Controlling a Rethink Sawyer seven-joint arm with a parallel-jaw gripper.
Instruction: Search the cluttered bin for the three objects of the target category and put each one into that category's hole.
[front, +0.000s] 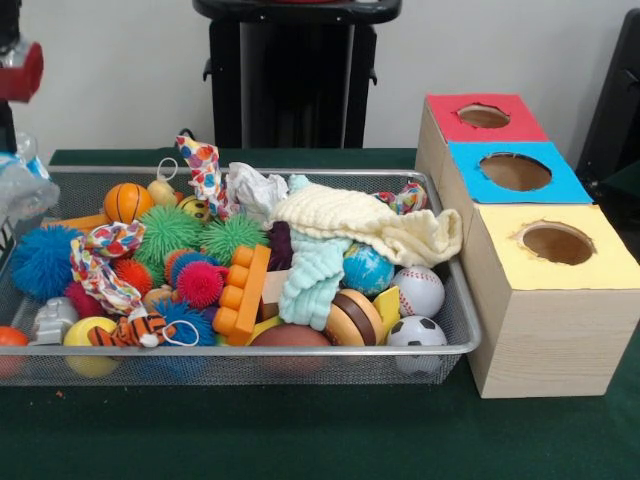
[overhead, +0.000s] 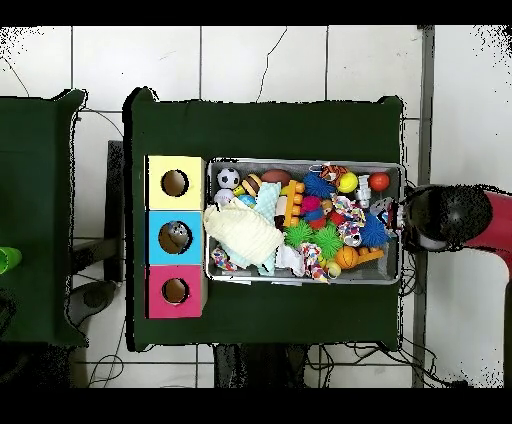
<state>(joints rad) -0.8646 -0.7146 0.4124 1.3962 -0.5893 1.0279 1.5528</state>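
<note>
The silver wire-mesh bin (front: 455, 330) is full of toys; it also shows in the overhead view (overhead: 392, 165). A clear plastic bottle (front: 22, 195) with a bit of blue on it hangs from my gripper, above the bin's left end. My gripper (front: 8, 135) is mostly cut off by the picture's left edge; in the overhead view (overhead: 405, 215) the arm's head covers it at the bin's right end. A greyish thing (overhead: 177, 235) shows inside the blue box's hole. A crumpled whitish piece (front: 255, 188) lies at the back middle. No silver can shows in the bin.
Three wooden boxes with holes stand beside the bin: red (front: 484, 116), blue (front: 515, 172), yellow (front: 557, 243). A cream cloth (front: 370, 222), spiky balls (front: 42, 262), an orange block toy (front: 243, 290) and sports balls (front: 417, 290) crowd the bin.
</note>
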